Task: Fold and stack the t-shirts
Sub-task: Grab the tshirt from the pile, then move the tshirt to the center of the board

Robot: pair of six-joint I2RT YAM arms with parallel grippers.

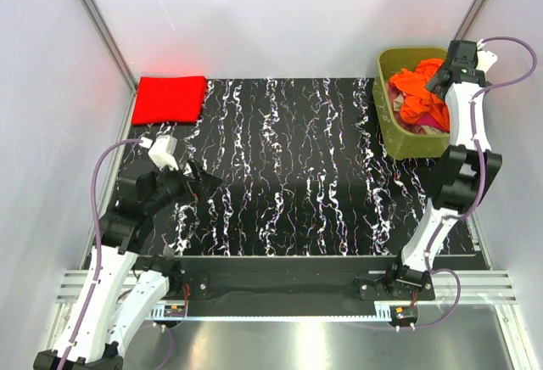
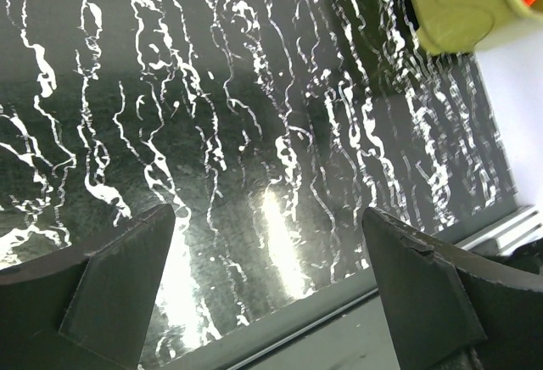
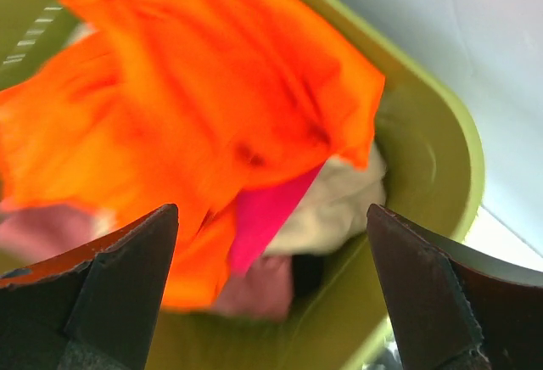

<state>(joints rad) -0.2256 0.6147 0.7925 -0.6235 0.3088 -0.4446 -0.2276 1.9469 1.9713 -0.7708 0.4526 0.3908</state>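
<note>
Pick step: right arm point(image 1: 465, 109) jaws wide just above orange t-shirt point(image 3: 212, 107) in bin point(image 1: 382, 124), next descend and pinch; left arm point(image 1: 114, 289) jaws wide, idle.

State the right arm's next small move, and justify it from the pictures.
Probably lower the right gripper onto the orange shirt and close: its jaws stand open over the green bin, holding nothing, and only one folded red shirt is done.
</note>
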